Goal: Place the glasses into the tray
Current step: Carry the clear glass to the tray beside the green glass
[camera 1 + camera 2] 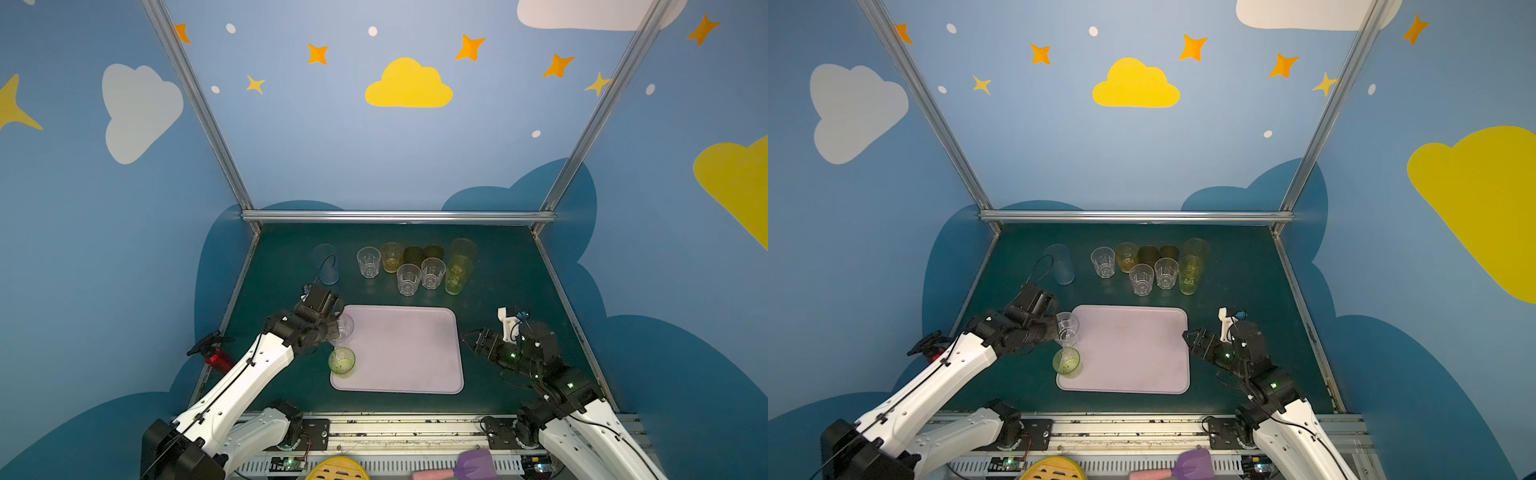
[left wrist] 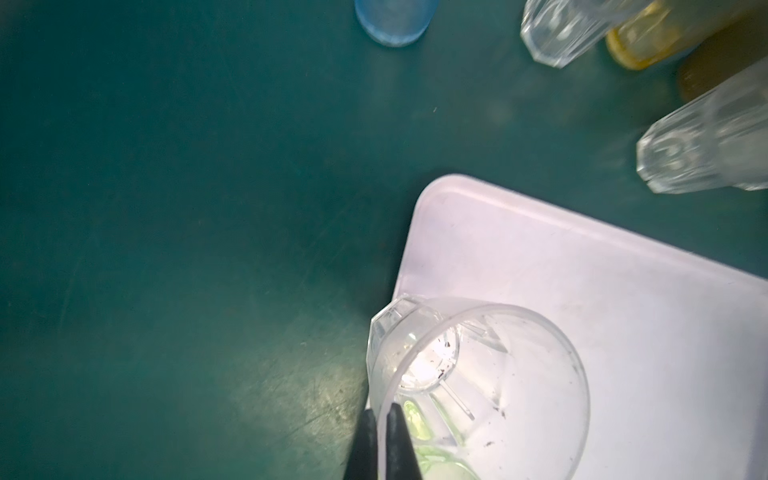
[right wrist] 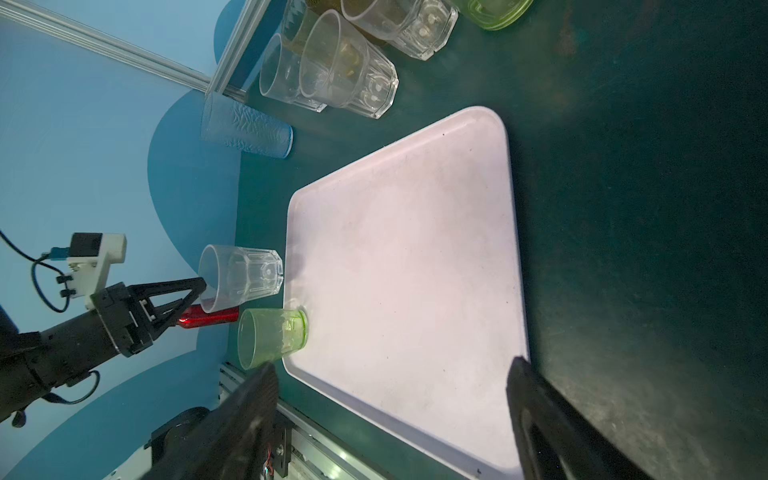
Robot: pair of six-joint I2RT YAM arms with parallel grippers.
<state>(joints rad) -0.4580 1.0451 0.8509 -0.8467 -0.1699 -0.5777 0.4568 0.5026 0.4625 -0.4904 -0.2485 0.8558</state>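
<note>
Left gripper (image 2: 382,409) clamped on clear glass (image 2: 478,386) rim, fingers (image 2: 365,449) cut off by frame bottom; in both top views wrist (image 1: 320,307) hides them. Glass at tray (image 1: 407,353) left edge, contact unclear. Green glass (image 1: 341,360) on tray's lower-left corner. Right gripper (image 1: 465,338) jaws apart, arm low, right of tray.

Left gripper (image 3: 202,291) pinched the clear faceted glass (image 3: 245,276) by its rim at the tray (image 3: 407,249) edge; green glass (image 3: 270,338) stood alongside; right gripper (image 3: 392,368) gaped wide.

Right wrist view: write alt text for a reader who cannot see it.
The left end effector pinches the rim of a clear faceted glass at the edge of a pale pink tray, beside a green glass standing on it. The right end effector, open, frames the foreground.
</note>
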